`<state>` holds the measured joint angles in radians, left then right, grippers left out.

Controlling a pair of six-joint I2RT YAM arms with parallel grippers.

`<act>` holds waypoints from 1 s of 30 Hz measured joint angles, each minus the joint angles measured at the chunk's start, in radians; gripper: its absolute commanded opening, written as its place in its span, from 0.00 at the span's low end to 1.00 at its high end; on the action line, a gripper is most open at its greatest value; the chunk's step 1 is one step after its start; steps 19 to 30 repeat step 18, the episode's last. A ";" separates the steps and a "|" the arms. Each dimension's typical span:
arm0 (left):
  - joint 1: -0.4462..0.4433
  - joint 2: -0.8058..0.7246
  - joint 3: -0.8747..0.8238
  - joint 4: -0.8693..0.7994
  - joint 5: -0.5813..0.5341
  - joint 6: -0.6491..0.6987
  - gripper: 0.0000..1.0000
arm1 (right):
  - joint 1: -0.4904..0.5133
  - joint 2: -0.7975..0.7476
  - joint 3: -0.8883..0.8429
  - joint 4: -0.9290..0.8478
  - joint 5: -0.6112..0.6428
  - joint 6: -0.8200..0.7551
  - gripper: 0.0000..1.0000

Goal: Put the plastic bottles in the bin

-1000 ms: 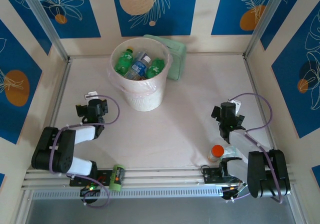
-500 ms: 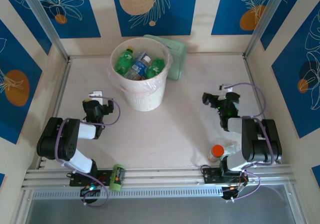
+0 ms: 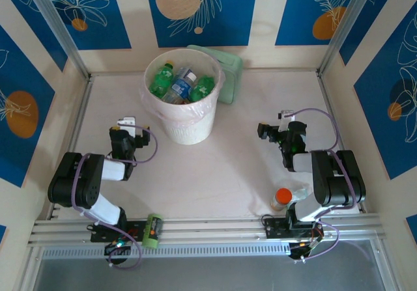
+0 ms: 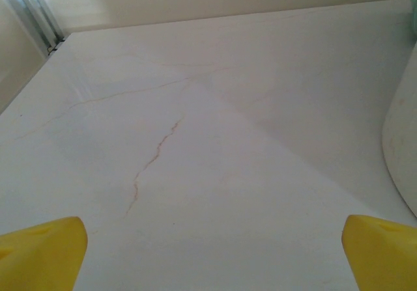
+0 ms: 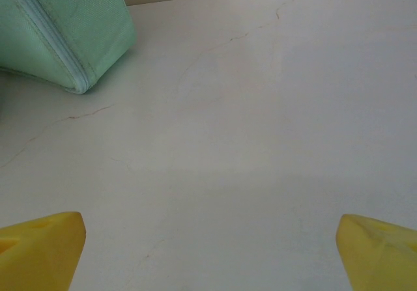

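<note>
Bin: round white bucket (image 3: 184,109) with a pinkish bag liner, standing upright on the pale table (image 3: 247,109); its curved wall (image 4: 404,141) shows at the right edge of the left wrist view
Plastic bottles: several lie inside the bin (image 3: 179,83), green ones and clear ones with blue labels, heaped together below its rim
Stray green bottle: one (image 3: 152,231) lies on its side well away from the bin, at the near rail beside the left arm's base
Left gripper: (image 3: 127,127) near the bin, on its left and nearer side, apart from it; jaws spread wide, holding nothing, yellow fingertips (image 4: 42,255) at both lower corners with bare table between
Right gripper: (image 3: 266,132) well to the right of the bin, pointing toward the back wall; jaws wide and empty, yellow fingertips (image 5: 39,249) far apart
Pale green box: (image 3: 229,76) just behind the bin on its right side; its corner (image 5: 58,24) shows ahead of the right gripper
Orange-capped container: (image 3: 282,198) upright, far from the bin, by the right arm's base
</note>
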<state>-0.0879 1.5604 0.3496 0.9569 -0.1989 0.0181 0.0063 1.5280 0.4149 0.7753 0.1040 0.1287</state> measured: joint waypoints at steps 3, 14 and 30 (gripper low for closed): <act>0.000 0.000 0.000 0.000 0.012 0.007 1.00 | 0.000 0.000 0.000 0.000 0.000 0.000 0.99; 0.000 0.000 0.001 0.000 0.016 0.011 1.00 | -0.003 0.000 0.000 -0.001 -0.005 0.000 0.99; 0.000 0.000 0.001 0.000 0.040 0.015 1.00 | -0.008 0.000 0.000 -0.002 -0.011 0.000 0.99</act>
